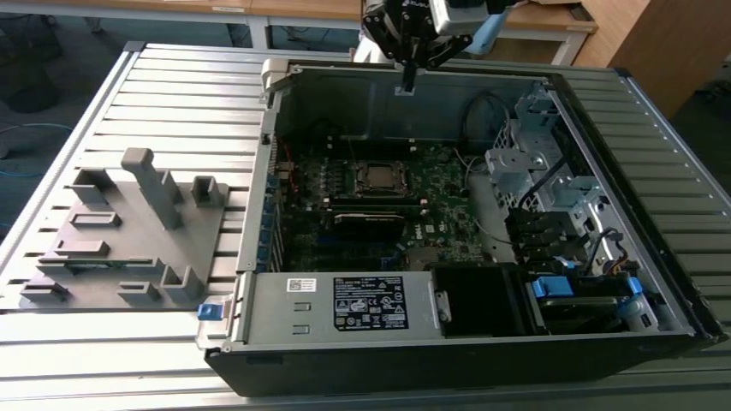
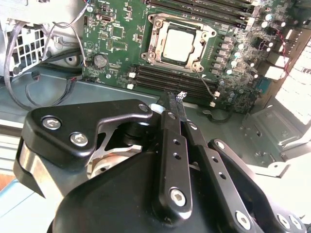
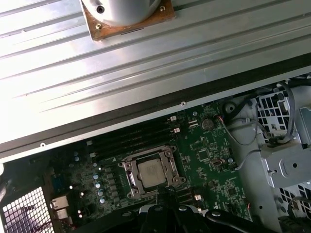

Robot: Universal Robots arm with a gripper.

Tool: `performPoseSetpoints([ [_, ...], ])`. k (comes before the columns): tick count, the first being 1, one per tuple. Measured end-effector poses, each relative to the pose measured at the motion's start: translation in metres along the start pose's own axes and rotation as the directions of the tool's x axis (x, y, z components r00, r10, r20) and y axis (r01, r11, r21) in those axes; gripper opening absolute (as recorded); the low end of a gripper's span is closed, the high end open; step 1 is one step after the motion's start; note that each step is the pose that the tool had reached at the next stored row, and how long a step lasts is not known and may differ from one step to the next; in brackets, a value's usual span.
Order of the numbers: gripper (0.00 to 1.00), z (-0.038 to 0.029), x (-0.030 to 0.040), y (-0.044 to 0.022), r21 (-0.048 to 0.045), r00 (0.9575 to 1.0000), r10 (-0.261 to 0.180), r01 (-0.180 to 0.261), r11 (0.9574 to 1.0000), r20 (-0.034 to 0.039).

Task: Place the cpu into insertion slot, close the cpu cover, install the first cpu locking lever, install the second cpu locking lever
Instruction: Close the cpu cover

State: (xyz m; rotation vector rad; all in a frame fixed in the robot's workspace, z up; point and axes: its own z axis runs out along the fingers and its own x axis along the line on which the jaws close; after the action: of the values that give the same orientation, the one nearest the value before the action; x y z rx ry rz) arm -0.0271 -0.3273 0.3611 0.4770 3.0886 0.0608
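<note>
Inside the open case [image 1: 274, 312] on the worktop [image 1: 103, 360], the cpu [image 1: 375, 177] lies in the slot [image 1: 356, 178], and the cover [image 2: 158, 36] seems to be down around it. Beyond, the pincer [image 1: 406, 87] hangs over the far wall, tips pressed together and empty. I'd judge the lever step is in hand; it calls for a careful descent to the socket's edge.

dull silver-grey metal cpu [image 2: 178, 44]
</note>
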Motion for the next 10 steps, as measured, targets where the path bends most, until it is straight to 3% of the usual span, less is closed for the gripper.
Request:
performPoseSetpoints([
  [10, 0.1, 0.0023, 0.0, -0.0001, 0.0, 1.0, 0.0, 0.0, 1.0, 0.0],
])
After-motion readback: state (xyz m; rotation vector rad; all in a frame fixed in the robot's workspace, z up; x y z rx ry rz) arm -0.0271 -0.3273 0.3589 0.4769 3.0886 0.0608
